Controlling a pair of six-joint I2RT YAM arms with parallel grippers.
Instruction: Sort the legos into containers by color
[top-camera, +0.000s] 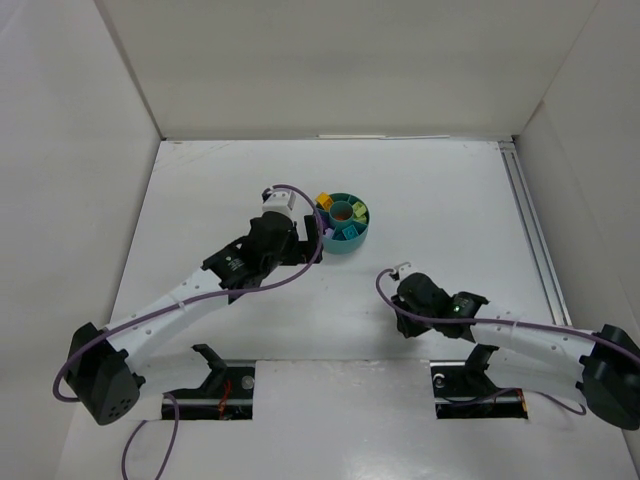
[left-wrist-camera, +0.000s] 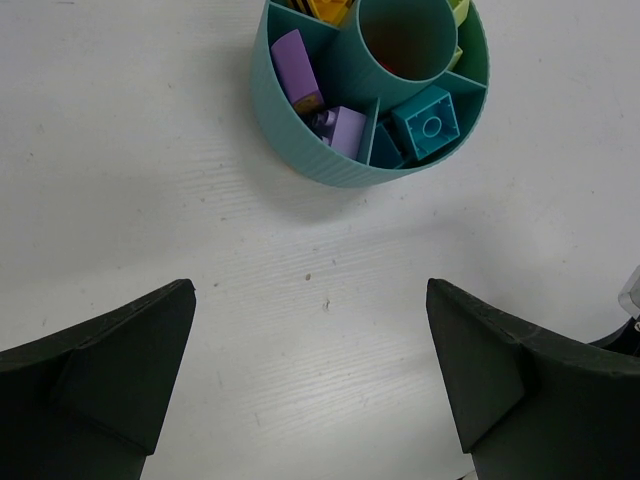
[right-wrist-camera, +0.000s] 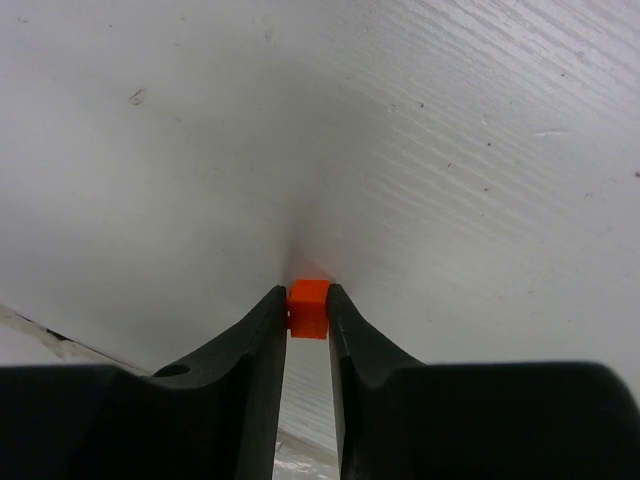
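The round teal dish (top-camera: 349, 243) stands mid-table and holds sorted pieces. In the left wrist view the dish (left-wrist-camera: 300, 140) shows purple pieces (left-wrist-camera: 297, 66), a turquoise brick (left-wrist-camera: 430, 122) and yellow pieces (left-wrist-camera: 330, 8) in separate sections around its centre cup. My left gripper (top-camera: 313, 230) is open and empty just left of the dish; it also shows in the left wrist view (left-wrist-camera: 310, 375). My right gripper (right-wrist-camera: 308, 305) is shut on a small orange lego (right-wrist-camera: 308, 307) at the tabletop. In the top view the right gripper (top-camera: 400, 318) sits right of centre, near the front.
White walls enclose the table on the left, back and right. A metal rail (top-camera: 528, 230) runs along the right side. Two mounting slots (top-camera: 222, 385) lie at the near edge by the arm bases.
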